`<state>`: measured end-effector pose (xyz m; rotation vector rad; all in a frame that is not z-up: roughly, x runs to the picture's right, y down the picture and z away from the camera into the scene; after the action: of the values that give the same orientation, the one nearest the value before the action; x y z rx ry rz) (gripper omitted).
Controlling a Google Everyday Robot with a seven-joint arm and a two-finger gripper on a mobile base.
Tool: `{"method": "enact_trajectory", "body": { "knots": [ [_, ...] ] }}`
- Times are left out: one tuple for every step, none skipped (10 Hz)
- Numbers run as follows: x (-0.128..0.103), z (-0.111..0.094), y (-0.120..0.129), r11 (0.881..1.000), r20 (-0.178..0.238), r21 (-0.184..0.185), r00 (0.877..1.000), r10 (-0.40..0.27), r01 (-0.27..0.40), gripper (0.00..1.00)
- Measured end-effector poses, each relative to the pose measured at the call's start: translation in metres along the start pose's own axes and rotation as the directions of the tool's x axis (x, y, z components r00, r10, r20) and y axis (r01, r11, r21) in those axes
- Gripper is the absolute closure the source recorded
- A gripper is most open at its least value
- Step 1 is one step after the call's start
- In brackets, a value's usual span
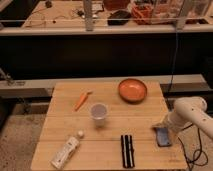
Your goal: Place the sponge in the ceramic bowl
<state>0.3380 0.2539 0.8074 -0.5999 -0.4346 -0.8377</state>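
Two nearest things: white bottle [65, 152] front-left, black ribbed block [127, 150] front-centre.
Sponge [162, 138]: lying near the table's [60, 117] right edge.
Gripper [163, 128]: your jaws are spread, seemingly right above the sponge.
Middle: clear cup [98, 114], carrot [81, 101].
Far: ceramic bowl [132, 90], well apart from the sponge.

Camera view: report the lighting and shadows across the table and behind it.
Camera view: warm, even light on the table; the space behind it is dark, the bench beyond brighter; the cup throws only a faint shadow; the gripper sits over the sponge at the table's right edge.
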Motion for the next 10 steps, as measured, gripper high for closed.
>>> {"method": "enact_trajectory", "body": {
  "knots": [
    [-0.001, 0.002, 0.0, 1.0, -0.001, -0.009, 1.0, -0.004, 0.004, 0.2],
    [-0.002, 0.004, 0.002, 1.0, -0.001, -0.014, 1.0, -0.004, 0.004, 0.2],
    [-0.004, 0.008, 0.002, 1.0, 0.002, -0.018, 1.0, -0.006, 0.006, 0.2],
    [-0.005, 0.01, 0.003, 1.0, 0.005, -0.021, 1.0, -0.006, 0.006, 0.2],
    [-0.006, 0.011, 0.003, 1.0, 0.005, -0.021, 1.0, -0.005, 0.005, 0.2],
    [-0.006, 0.012, 0.004, 1.0, 0.006, -0.02, 1.0, 0.0, 0.0, 0.2],
    [-0.007, 0.012, 0.004, 1.0, 0.002, -0.022, 1.0, -0.001, 0.001, 0.24],
    [-0.01, 0.01, 0.003, 0.999, -0.005, -0.027, 1.0, -0.018, 0.018, 0.33],
    [-0.014, 0.004, -0.004, 0.999, -0.013, -0.029, 0.999, -0.039, 0.038, 0.45],
    [-0.015, 0.003, -0.008, 0.998, -0.016, -0.03, 0.999, -0.047, 0.047, 0.55]
  ]
}}
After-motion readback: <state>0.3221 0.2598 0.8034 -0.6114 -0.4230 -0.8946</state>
